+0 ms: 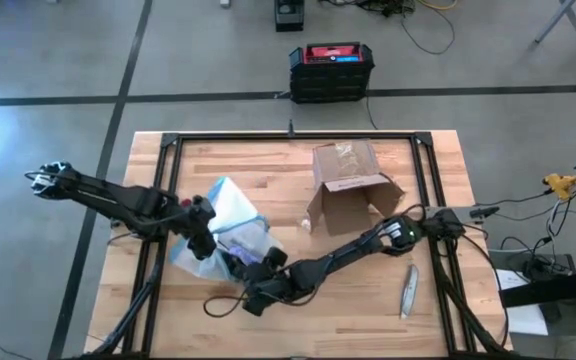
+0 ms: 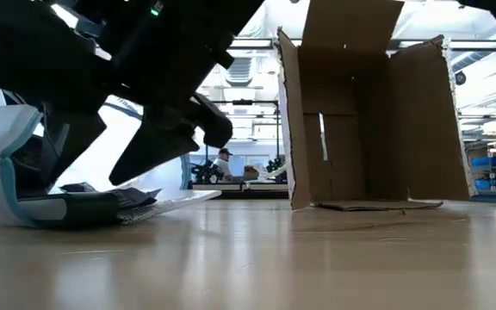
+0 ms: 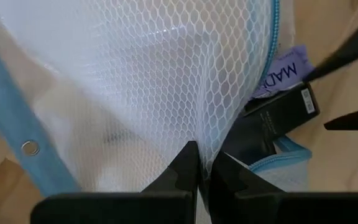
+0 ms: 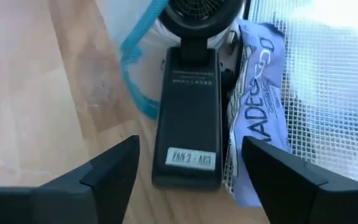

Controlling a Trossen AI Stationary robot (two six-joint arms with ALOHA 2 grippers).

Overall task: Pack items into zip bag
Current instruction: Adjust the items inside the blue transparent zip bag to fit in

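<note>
The table (image 1: 368,300) is pale wood inside a black frame. An open cardboard box (image 1: 348,180) stands toward its far side, its open end facing the near side. Left of centre lies the bag (image 1: 230,215), whitish mesh with a blue edge, partly lifted off the wood. The left gripper (image 3: 201,163) has its fingers pressed together on a fold of the bag's mesh and holds it up. The right gripper (image 4: 188,168) sits low at the bag's mouth with fingers spread wide, gripping nothing; between them lies a black handheld fan with a white label, one end in the bag. Just beside it is a purple printed packet (image 4: 253,118). A grey tool (image 1: 408,290) lies near the right edge.
</note>
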